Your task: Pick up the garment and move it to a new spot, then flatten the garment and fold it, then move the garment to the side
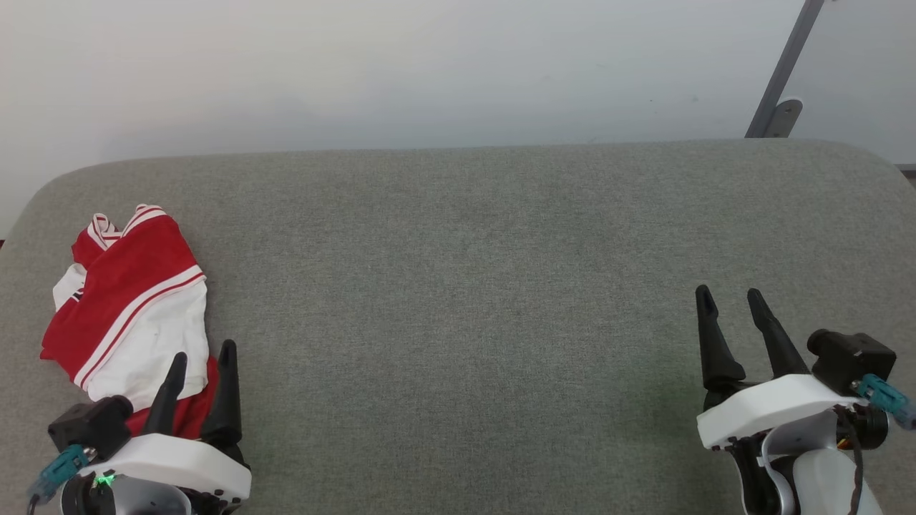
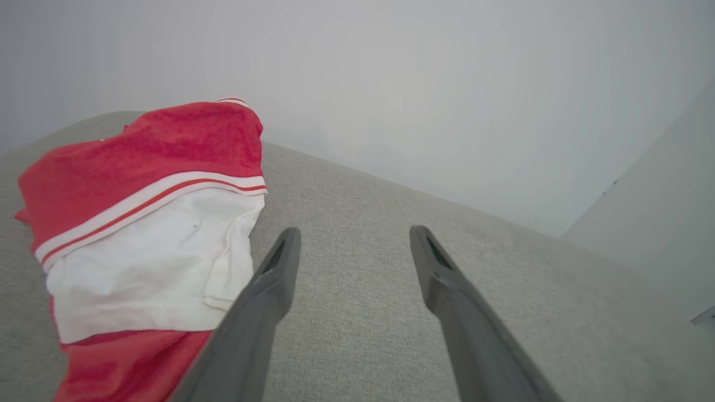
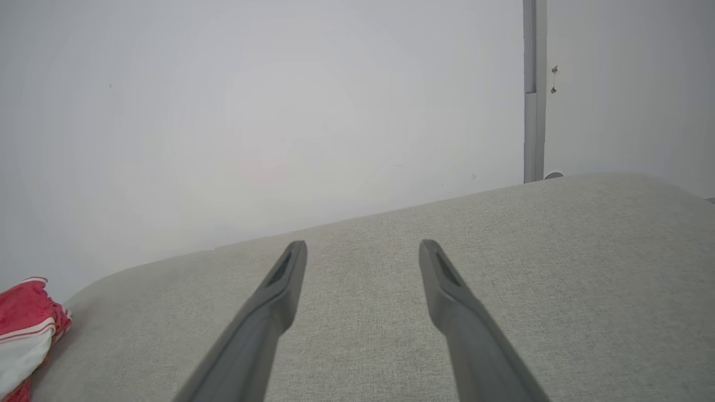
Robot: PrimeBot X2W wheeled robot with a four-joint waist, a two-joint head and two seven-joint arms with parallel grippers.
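Note:
The garment (image 1: 129, 300), red with white panels and red-and-white striped bands, lies crumpled in a heap at the far left of the grey cushioned surface (image 1: 472, 286). My left gripper (image 1: 203, 352) stands open at the lower left, its fingers just over the heap's near edge, nothing between them. In the left wrist view the garment (image 2: 145, 234) sits left of the open left gripper (image 2: 353, 235). My right gripper (image 1: 730, 295) is open at the lower right, far from the cloth. From the right wrist, the garment (image 3: 25, 324) shows at the far left, beyond the open right gripper (image 3: 362, 248).
A pale wall (image 1: 429, 71) rises right behind the surface's rounded back edge. A grey metal bar with a bracket (image 1: 780, 86) leans at the back right. Wide bare grey fabric stretches between the two grippers.

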